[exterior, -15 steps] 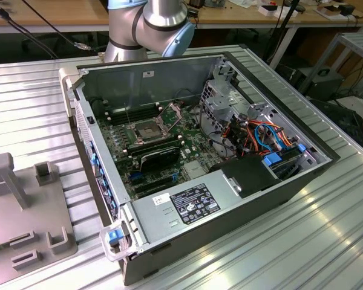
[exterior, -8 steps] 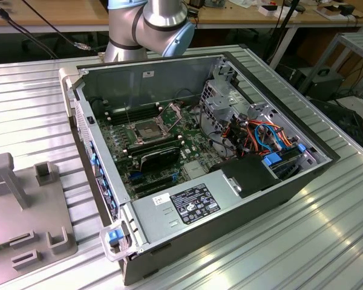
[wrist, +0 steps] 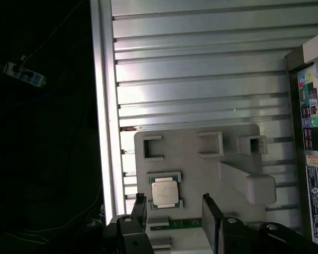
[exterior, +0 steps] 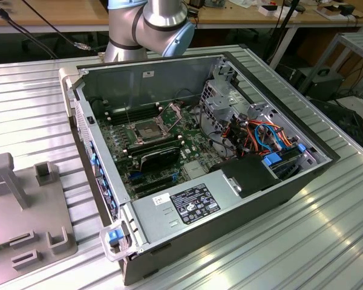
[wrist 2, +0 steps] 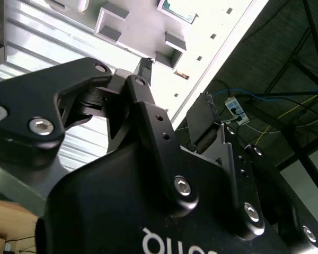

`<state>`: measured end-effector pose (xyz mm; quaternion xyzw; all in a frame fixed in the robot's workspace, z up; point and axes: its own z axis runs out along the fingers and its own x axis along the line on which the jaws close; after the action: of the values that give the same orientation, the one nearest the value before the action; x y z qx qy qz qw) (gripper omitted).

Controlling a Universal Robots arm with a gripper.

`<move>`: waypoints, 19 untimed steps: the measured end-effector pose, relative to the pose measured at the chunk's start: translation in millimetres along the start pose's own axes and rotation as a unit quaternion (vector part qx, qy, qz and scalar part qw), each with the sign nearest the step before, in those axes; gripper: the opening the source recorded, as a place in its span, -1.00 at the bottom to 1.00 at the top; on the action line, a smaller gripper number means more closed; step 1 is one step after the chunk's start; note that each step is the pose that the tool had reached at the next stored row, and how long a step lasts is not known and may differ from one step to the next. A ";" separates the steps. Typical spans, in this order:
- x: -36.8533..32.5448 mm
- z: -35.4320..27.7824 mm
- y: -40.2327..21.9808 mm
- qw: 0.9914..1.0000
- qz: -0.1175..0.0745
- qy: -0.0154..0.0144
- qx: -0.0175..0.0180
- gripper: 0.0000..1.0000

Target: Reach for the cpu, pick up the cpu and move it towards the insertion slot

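While the gripper (wrist: 174,214) hangs over the grey fixture plate (wrist: 196,174), its two black fingers (wrist: 209,222) stand wide apart with nothing held between them. In the first wrist view the cpu (wrist: 165,192) lies flat in a shallow square seat on that plate, just beyond the fingertips, clear of both and in line with the gap between them. In the second wrist view an edge of the cpu (wrist 2: 176,9) shows past the fingertips. In the exterior view the insertion slot (exterior: 146,130), a silvery frame around a dark centre, sits left of the frame's centre on the motherboard (exterior: 190,154) inside the open computer case (exterior: 151,81). The fixture plate occupies the lower left of that frame, beside the case on the ribbed metal table (exterior: 302,241). The arm (exterior: 148,21) stands at top centre, behind the case.
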<state>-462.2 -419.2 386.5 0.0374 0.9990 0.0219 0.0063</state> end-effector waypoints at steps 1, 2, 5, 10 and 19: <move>0.0 0.0 0.0 1.000 0.000 0.000 0.000 0.08; 0.0 0.0 0.0 1.000 0.000 0.000 0.000 0.08; 0.1 0.0 0.0 1.000 0.000 0.000 0.000 0.08; 0.2 0.0 0.0 1.000 0.000 0.000 0.000 0.23; 0.1 0.3 -0.3 1.000 -0.022 0.001 0.000 0.23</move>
<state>-462.3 -419.5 386.1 0.0151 0.9996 0.0220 0.0058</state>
